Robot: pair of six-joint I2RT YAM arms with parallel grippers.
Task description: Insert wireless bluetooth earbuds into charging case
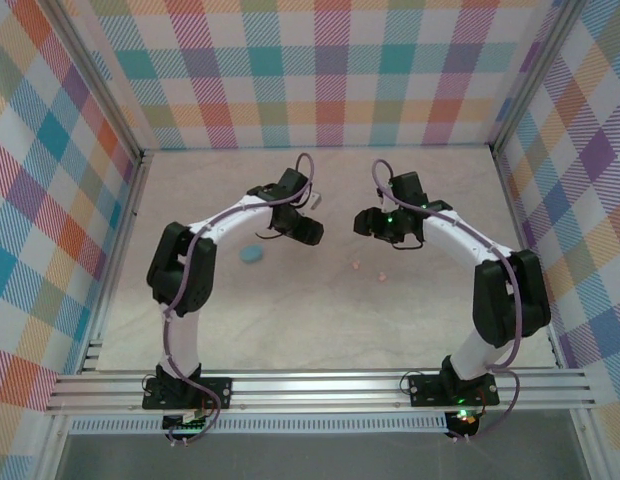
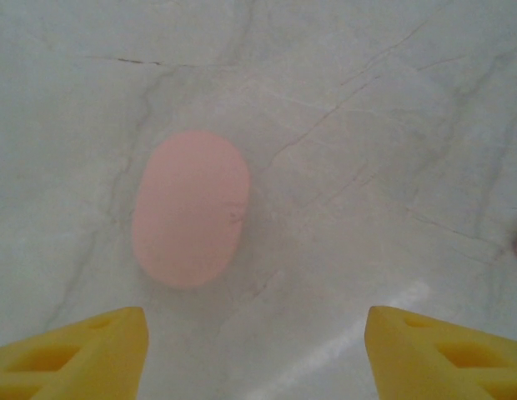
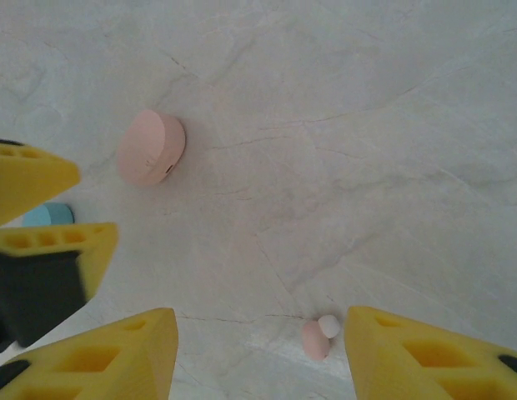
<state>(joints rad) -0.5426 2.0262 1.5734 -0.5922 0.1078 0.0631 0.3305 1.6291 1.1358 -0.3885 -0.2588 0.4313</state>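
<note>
In the top view, two pink earbuds (image 1: pixel 357 265) are lying on the pale marbled table (image 1: pixel 290 330). They are close to each other and a little nearer to the arm bases than the right gripper (image 1: pixel 375 222). In the right wrist view, one of the pink earbuds (image 3: pixel 313 342) is resting on the table just in front of the right gripper (image 3: pixel 260 321), with a small whitish round part touching it. The yellow fingers of this gripper are standing apart and are gripping nothing. Further left, the blue case (image 1: pixel 253 255) is lying on the table beside the left arm. The left gripper (image 1: pixel 305 228) is hanging over the middle of the table. In its wrist view its fingers (image 2: pixel 75 354) are also standing apart, with only bare table between them. Beyond them, the pink case (image 2: pixel 190 208) is lying closed on the table, and neither finger is touching it.
</note>
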